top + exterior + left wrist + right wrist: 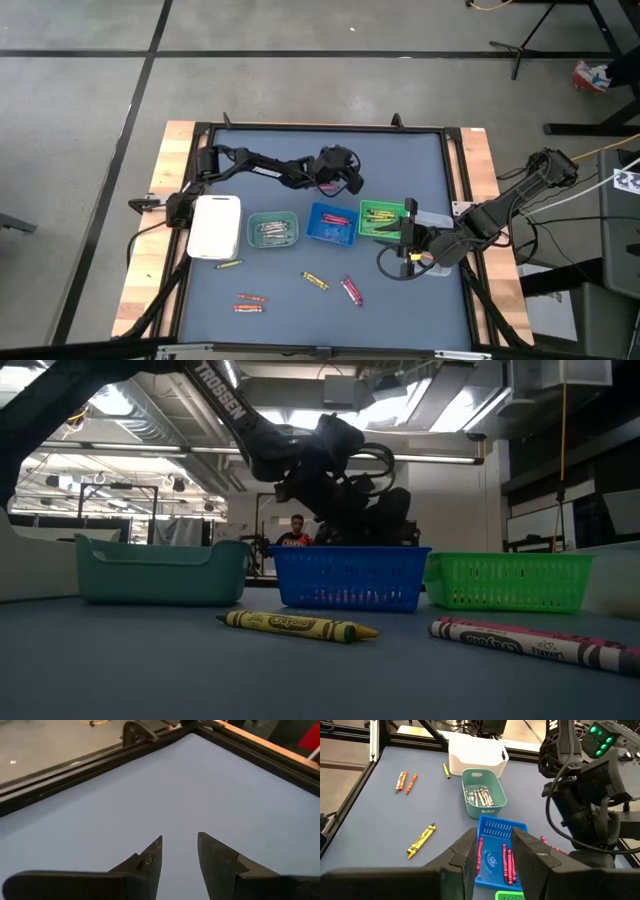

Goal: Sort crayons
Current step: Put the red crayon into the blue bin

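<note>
Teal tray (482, 795) holds grey crayons (480, 797); blue basket (495, 855) red ones (both grippers spread, empty).

I am looking down on a slate-blue tabletop (330, 160) framed in black, with pale wood edging outside it. I am seeing four trays in a row: a white tray (216, 226), a teal tray (273, 230) holding grey-wrapped crayons (273, 232), a bright blue tray (332, 222) with red crayons (506, 862) inside, and a vivid green tray (380, 220). Loose on the tabletop, I am reading a yellow pair (316, 281), a yellow-green crayon (229, 264), a pink pair (351, 290) with black markings, and three orange-red crayons (250, 302). Both arms and the left hand (179, 855) and right hand (494, 847) are showing dark, nearly black.
</note>
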Controlling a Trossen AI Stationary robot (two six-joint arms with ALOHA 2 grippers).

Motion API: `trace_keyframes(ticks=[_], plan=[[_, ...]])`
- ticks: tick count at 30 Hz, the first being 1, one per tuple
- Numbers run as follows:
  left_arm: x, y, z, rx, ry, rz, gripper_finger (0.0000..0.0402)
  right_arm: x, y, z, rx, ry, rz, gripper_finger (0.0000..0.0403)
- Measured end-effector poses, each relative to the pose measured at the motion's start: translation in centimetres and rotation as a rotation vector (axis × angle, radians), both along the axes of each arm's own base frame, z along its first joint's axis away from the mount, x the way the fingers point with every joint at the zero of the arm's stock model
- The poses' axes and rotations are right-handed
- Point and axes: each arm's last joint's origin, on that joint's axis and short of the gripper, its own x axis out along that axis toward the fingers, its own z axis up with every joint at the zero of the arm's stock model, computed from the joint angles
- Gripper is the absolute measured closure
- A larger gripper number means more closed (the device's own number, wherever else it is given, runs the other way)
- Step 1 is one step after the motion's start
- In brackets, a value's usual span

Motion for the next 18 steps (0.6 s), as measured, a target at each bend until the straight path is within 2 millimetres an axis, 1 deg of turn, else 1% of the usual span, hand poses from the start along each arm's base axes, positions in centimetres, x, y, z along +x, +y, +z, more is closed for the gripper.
trace_keyframes(ticks=[3,9,11,18], plan=[[-0.6,0.7,0.6,-0.019,0.018,0.033,0.0292,0.0,0.0,0.0,0.002,0.000,-0.001,0.0285],[-2.2,1.6,1.4,-0.068,0.151,0.085,0.0292,0.0,0.0,-0.1,-0.001,0.005,-0.001,0.0285],[-2.5,1.6,1.3,-0.097,0.170,0.099,0.0292,0.0,0.0,-0.1,-0.003,0.008,-0.001,0.0285],[-3.6,1.1,0.0,-0.232,0.298,0.098,0.0292,-0.1,0.0,-0.1,-0.004,0.010,-0.002,0.0285]])
